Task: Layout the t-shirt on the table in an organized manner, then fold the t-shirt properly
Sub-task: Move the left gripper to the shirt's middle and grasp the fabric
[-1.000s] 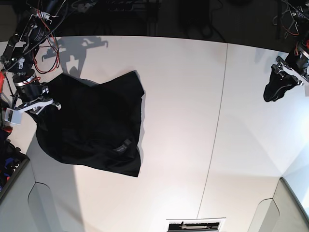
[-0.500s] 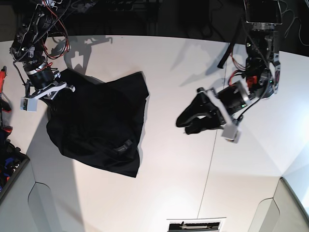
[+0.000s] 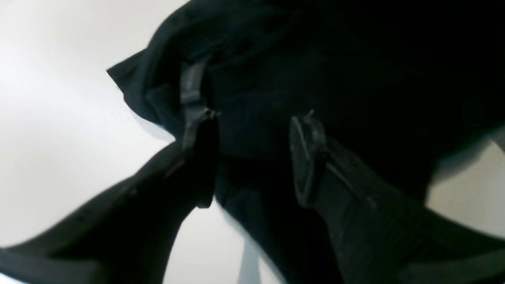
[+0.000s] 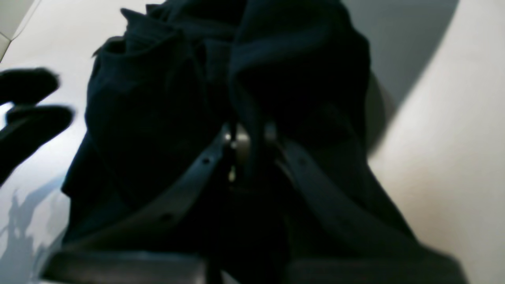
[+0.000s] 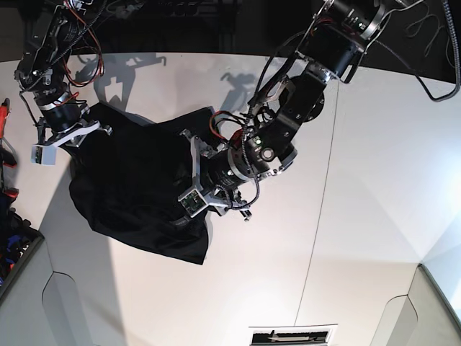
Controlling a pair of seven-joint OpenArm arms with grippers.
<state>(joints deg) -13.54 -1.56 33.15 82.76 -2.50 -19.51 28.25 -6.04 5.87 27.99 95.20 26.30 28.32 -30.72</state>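
right gripper [image 5: 63, 135]: far left of base view, at the top-left corner of the cloth; in its wrist view the jaws are pinched tight on a fold of black fabric, nothing else between them. Likely pinning or lifting that corner so the other arm can spread the rest.
t-shirt [image 5: 130, 180]: large black cloth t-shirt, crumpled in an uneven heap, a small grey patch visible near its right edge; lies on the left part of the table, one corner raised at the right gripper, lower edge bunched near the other gripper. Not laid flat, so layout looks barely started and folding not begun.
left gripper [image 5: 205, 189]: centre of base view, arm reaching across from the far side, tip at the shirt's right edge; wrist view shows the two fingers [image 3: 305, 157] spread apart with dark cloth lying between and beyond them, jaws not closed on it. Whether the pads touch the fabric: cannot tell, too dark and blurred. Probably lined up to grab the opposite edge for a stretch-out.
table [image 5: 374, 180]: wide smooth white tabletop, thin dark seam running down its right half; right side bare of cloth, room to pull the shirt out flat.
next move, judged: close left jaws on the edge, then pull away from the right gripper.
risk: grabbing several layers at once, keeping the bunch.
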